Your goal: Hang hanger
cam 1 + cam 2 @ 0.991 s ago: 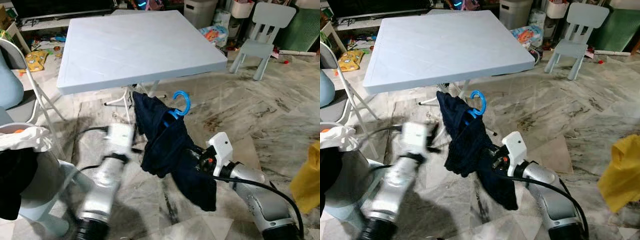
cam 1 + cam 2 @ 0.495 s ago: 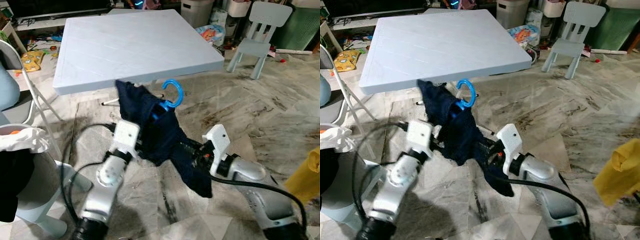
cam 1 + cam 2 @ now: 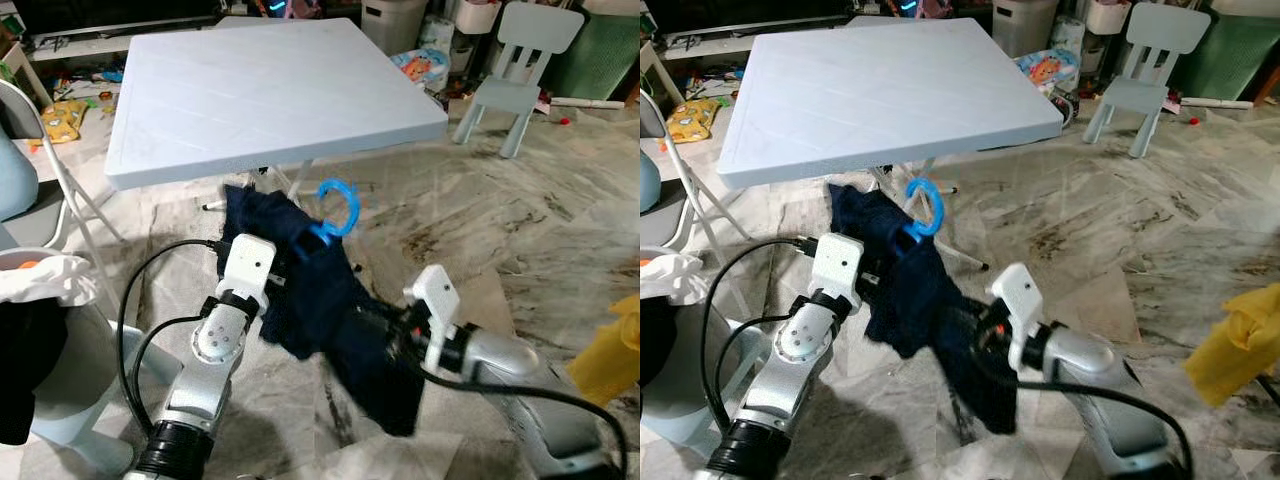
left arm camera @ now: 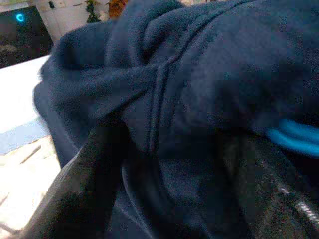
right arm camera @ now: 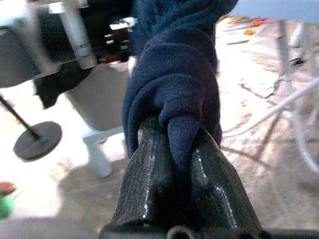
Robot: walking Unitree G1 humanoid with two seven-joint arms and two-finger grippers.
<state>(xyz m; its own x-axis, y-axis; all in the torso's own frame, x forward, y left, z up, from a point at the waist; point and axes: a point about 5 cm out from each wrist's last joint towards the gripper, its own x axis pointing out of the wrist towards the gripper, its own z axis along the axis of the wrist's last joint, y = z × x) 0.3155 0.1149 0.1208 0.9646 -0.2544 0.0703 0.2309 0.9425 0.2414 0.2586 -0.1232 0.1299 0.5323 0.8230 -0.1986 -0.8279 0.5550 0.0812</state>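
Fingers (image 5: 149,179) of the right gripper (image 5: 182,164) are pinched tight on a fold of the dark blue garment (image 3: 330,300), the fleece bulging out between the two black pads and rising up past their tips. Seen from the head, this gripper sits buried in the lower part of the cloth, with a loose flap of the garment hanging down just below it toward the marble floor (image 3: 520,230).

Across from it, the left gripper (image 4: 164,164) reaches into the upper part of the same garment. Its fingers (image 4: 75,189) stand apart, one on either side of a thick bunched seam, with cloth filling the space between them; whether they actually press on the cloth I cannot tell. A strip of the blue hanger (image 4: 294,137) shows just beside the far finger.

Above and between the two grippers, the hanger's round hook (image 3: 340,205) pokes up out of the garment, free in the air and touching nothing. Just beyond the hook is the front edge of the pale blue table (image 3: 270,90). Well off past the right gripper stands a small light chair (image 3: 520,70), and near the picture's right edge hangs a yellow cloth (image 3: 612,350).
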